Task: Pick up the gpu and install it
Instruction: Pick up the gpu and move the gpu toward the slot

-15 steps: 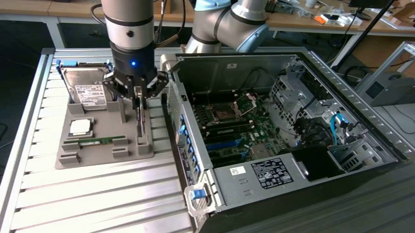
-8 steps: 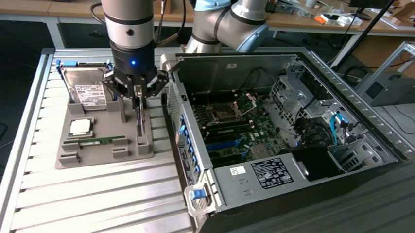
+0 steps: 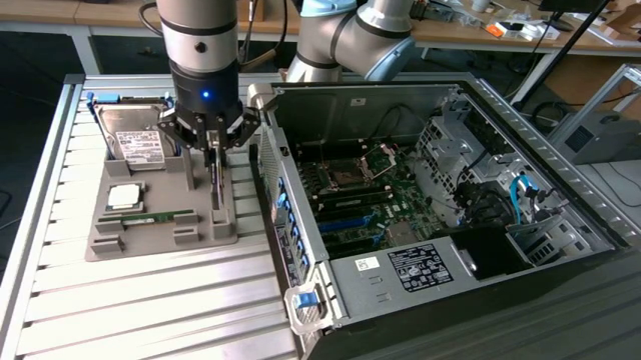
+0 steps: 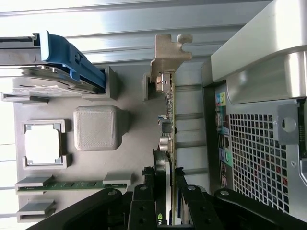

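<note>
Exterior view. Left of frame, on table: tray. In tray, upper left: drive; below it, CPU; lowest, RAM. In tray's right slot, on edge: gpu, with gripper astride its top. Right of frame, just beside tray: case.
</note>
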`<state>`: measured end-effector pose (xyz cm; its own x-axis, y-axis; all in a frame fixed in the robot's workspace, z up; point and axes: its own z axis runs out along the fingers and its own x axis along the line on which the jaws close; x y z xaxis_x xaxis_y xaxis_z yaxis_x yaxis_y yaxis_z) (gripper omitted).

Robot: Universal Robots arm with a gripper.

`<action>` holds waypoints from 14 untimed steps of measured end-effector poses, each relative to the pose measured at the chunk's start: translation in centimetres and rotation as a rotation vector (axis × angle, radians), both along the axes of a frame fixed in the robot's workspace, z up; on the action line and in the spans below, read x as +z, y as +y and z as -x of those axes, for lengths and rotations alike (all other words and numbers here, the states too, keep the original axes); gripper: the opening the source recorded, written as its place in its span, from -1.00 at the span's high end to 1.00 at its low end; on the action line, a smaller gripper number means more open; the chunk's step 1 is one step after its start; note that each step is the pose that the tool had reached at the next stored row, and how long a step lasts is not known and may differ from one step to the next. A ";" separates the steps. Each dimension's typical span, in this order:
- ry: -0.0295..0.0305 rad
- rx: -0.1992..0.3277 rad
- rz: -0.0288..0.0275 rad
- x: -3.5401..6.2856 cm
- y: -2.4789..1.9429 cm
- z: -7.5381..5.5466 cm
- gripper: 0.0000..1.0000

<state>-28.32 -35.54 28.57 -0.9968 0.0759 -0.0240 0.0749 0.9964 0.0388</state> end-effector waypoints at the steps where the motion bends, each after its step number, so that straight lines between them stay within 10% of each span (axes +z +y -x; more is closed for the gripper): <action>1: 0.0000 0.000 0.0000 0.03 0.00 0.0 0.47; 14: 0.0001 0.000 0.0000 0.47 0.00 0.0 0.47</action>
<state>-28.32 -35.54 29.05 -0.9968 0.0759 -0.0239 0.0750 0.9964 0.0387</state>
